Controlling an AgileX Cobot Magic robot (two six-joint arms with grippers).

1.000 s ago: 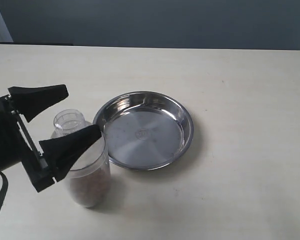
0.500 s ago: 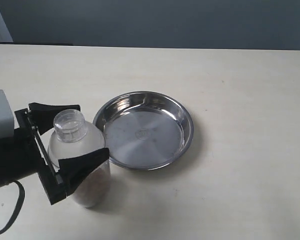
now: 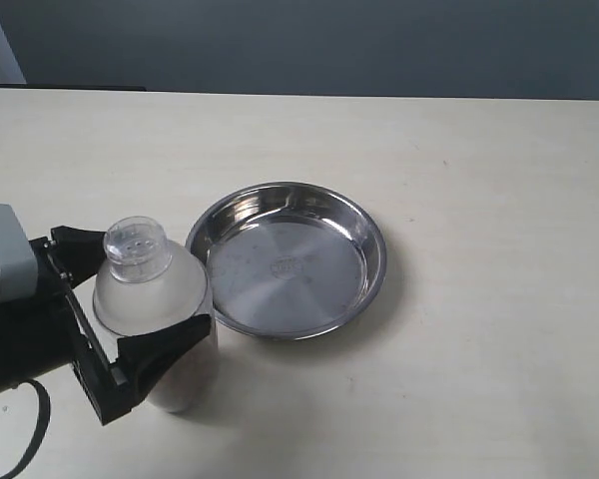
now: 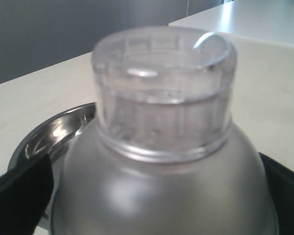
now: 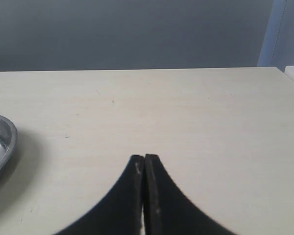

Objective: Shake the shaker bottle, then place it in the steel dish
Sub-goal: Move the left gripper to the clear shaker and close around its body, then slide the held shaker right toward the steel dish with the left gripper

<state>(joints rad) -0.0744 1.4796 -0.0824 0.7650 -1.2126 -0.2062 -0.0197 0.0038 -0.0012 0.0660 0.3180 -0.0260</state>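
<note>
The shaker bottle [image 3: 152, 304] stands upright on the table just left of the steel dish [image 3: 375, 249], with its clear cap on top and its frosted shoulder below it. My left gripper [image 3: 145, 291] straddles the bottle, one black finger [image 3: 165, 349] at each side of the body. In the left wrist view the shaker bottle [image 4: 161, 147] fills the frame, a finger [image 4: 19, 196] sits at each edge, and the steel dish [image 4: 54, 132] shows behind. My right gripper [image 5: 144, 157] is shut on nothing above bare table, out of the exterior view. The steel dish [image 5: 0, 142] is at the right wrist view's left edge.
The pale table [image 3: 479, 379] stretches to the right of the dish. A dark wall runs behind the table's far edge [image 3: 379, 96].
My left gripper came in from the left, dropped lower around the bottle, and its fingers stayed wide open. The bottle still stands in the same spot. The dish has not moved.
</note>
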